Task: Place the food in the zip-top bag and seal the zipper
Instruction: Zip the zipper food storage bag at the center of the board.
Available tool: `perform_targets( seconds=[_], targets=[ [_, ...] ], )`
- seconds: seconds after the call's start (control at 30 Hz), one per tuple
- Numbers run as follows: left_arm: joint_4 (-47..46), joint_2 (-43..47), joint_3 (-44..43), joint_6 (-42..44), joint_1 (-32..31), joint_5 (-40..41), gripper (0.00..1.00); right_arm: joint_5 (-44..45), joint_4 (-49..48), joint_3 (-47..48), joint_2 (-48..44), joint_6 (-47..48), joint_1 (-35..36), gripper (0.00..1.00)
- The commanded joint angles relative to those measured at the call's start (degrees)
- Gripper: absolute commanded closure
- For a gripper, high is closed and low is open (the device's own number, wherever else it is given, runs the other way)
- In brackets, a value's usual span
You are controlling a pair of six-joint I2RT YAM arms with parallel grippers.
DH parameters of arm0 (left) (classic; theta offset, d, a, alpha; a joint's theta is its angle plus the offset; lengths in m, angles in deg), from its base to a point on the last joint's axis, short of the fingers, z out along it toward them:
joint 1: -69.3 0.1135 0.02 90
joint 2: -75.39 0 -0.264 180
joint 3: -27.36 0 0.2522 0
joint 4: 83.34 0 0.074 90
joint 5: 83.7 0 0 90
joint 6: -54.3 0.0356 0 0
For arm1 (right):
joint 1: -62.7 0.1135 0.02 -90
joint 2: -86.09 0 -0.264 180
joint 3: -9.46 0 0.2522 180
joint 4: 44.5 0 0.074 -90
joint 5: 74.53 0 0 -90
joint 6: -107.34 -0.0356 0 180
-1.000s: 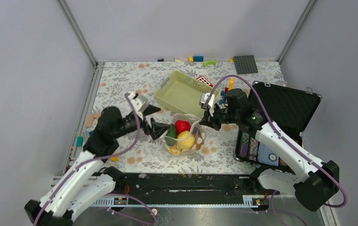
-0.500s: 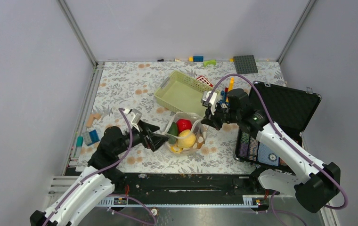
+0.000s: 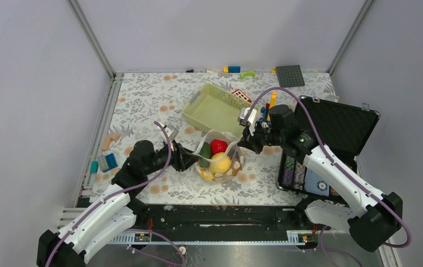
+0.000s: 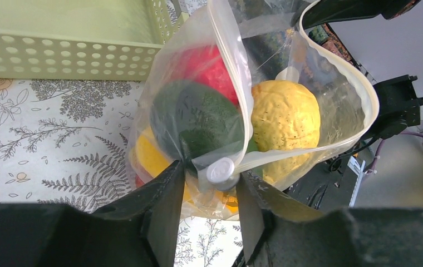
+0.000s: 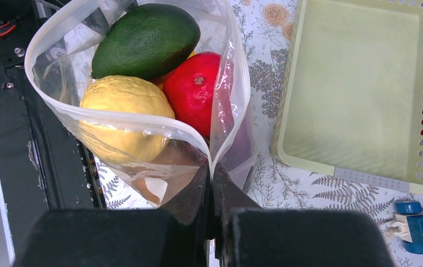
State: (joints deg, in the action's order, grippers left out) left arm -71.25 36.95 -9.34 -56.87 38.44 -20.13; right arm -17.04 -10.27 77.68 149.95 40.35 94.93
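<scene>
Your zip-top bag (image 3: 232,161) sits on the counter (image 3: 148,100) just near of the pale green basket (image 3: 215,108), with its mouth open and stretched between your two arms. The food (image 3: 220,163) is inside it: a green avocado (image 5: 145,39), a yellow lemon (image 5: 123,103) and a red pomegranate (image 5: 192,89). Your right fingers (image 5: 190,200) are pressed together, pinching the right end of the bag's rim. Your left fingers (image 4: 162,217) stand partly spread, straddling the bag's left corner. There the zipper (image 4: 233,58) ends at a small round clear piece (image 4: 220,169). Whether they grip it does not show.
</scene>
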Motion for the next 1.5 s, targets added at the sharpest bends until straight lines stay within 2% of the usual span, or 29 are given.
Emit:
perform_targets(
  seconds=[0.0, 0.07, 0.2, 0.4, 0.53, 0.7, 0.77, 0.8, 0.87, 0.9, 1.0, 1.13, 1.27, 1.33, 1.47],
  targets=[
    [-4.57, -0.11, -3.53, 2.27, -0.17, -1.51, 0.63, -0.80, -0.53, -0.04, -1.12, -0.68, -0.50, 1.00],
    [-4.61, 0.51, -3.80, 2.97, -0.17, -1.84, 0.68, -0.80, -0.31, -0.05, -1.10, -0.64, -0.50, 1.00],
    [-4.62, 2.27, -4.08, 2.88, -0.17, -1.88, 0.99, -0.13, 0.55, 0.14, -1.07, -0.08, -0.55, 1.00],
    [-10.78, 3.81, -2.44, 0.00, -0.25, -4.30, 1.00, 4.48, 1.26, 0.20, -1.21, -0.90, -0.59, 1.00],
    [-8.35, 6.85, -2.55, -0.30, -0.25, 0.14, 1.00, 13.21, 3.13, 0.32, -2.68, -1.33, -0.74, 1.00],
    [-10.08, 10.97, 0.51, -3.40, -0.63, 2.78, 1.00, 18.75, 5.49, -0.86, -6.06, -0.81, -1.03, 0.99],
    [-10.78, 11.47, 1.32, -4.18, -1.06, 2.98, 1.00, 18.25, 7.23, -0.96, -7.23, -1.15, -1.03, 0.90],
    [-10.99, 11.43, 1.46, -4.36, -1.39, 3.09, 1.00, 16.84, 8.18, -1.18, -7.92, -0.75, -1.04, 0.78],
    [-11.32, 11.02, 1.39, -4.40, -2.22, 3.79, 1.00, 11.75, 10.15, -1.44, -9.43, 0.95, -1.03, 0.40],
    [-11.42, 10.75, 1.22, -4.26, -2.57, 4.05, 1.00, 8.62, 11.10, -1.41, -10.44, 1.66, -1.08, 0.32],
    [-11.81, 9.76, 1.04, -4.04, -4.01, 4.63, 1.00, 6.28, 10.80, -1.93, -13.94, 1.60, -1.03, 0.27],
    [-12.21, 9.26, 0.76, -4.02, -6.24, 5.87, 1.00, 6.46, 9.98, -0.24, -17.73, 0.20, -0.96, 0.15],
    [-12.04, 9.43, 0.01, -3.78, -8.07, 7.55, 1.00, -0.64, 7.69, 3.66, -16.09, 0.07, 0.36, 0.10],
    [-11.83, 9.19, -0.31, -3.78, -8.60, 8.07, 1.00, -2.77, 7.17, 6.97, -12.74, 1.11, 4.18, 0.10],
    [-9.52, 8.42, -1.30, -3.61, -9.43, 9.54, 1.00, 4.95, 7.51, 13.18, -4.46, 7.08, 17.21, 0.10]
  ],
)
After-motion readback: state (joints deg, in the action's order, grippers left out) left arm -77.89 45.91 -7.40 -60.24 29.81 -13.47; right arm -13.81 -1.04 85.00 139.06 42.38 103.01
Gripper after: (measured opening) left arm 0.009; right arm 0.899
